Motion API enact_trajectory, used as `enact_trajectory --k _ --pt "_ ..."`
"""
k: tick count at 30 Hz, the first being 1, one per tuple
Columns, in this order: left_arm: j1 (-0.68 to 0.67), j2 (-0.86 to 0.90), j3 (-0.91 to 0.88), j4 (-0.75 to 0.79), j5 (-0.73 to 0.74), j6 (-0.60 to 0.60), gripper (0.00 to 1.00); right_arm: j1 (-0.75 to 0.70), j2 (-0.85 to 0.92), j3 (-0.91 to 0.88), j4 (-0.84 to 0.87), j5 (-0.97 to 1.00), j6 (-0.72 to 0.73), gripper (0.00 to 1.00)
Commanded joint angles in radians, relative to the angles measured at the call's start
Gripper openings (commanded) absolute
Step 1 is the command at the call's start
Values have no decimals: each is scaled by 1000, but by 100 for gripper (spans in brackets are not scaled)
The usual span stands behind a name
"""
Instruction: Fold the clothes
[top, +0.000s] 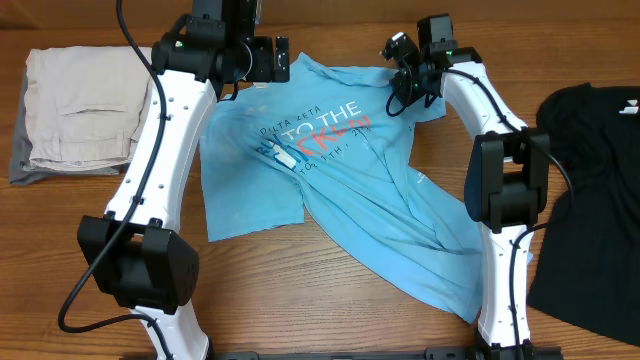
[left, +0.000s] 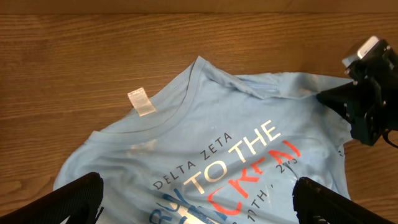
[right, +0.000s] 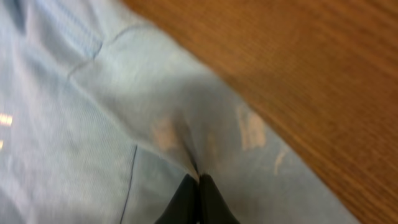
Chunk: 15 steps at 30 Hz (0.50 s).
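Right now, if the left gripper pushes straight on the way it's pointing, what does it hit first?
Most likely the light blue T-shirt, at the chest lettering below the collar. The left gripper is open above that print with nothing between. Its height over the cloth is unclear.

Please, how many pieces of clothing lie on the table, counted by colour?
light blue T-shirt: 1
beige folded garment: 1
grey garment, only an edge showing under the beige one: 1
black garment, partly cut off by the picture's edge: 1
Total: 4
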Motion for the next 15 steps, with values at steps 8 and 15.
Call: enact_trajectory --k 8,15 --pt "4 6 -1 2 7 -9 100 5 6 14 105 34 127 4" --pt "4 6 -1 2 7 -9 100 5 12 14 180 66 127 4"
